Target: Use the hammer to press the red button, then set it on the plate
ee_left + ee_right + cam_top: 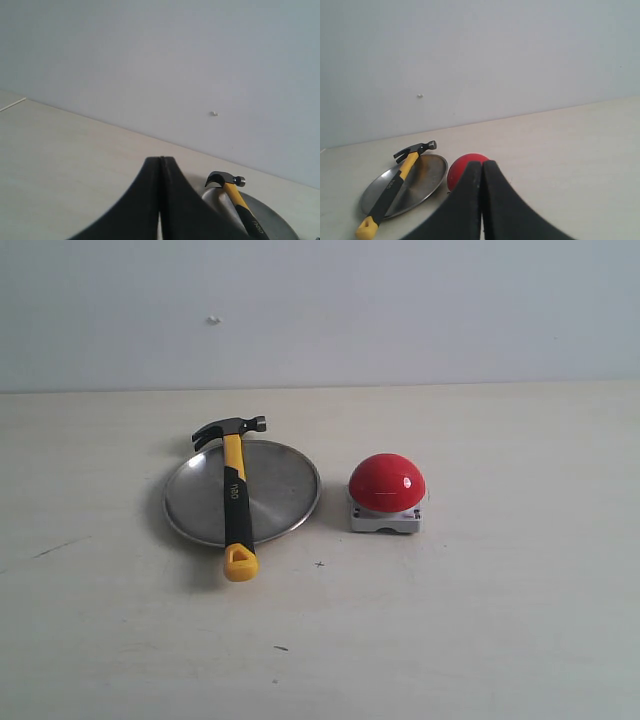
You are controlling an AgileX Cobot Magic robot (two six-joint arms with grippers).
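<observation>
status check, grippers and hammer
Left gripper shut, empty. Right gripper shut, empty. Hammer lying across plate, red button beside it. Nothing in the way.

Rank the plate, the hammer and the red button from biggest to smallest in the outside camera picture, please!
1. Plate: covers the most area.
2. Hammer: about as long as the plate is wide, but far thinner.
3. Red button: smallest.
</observation>
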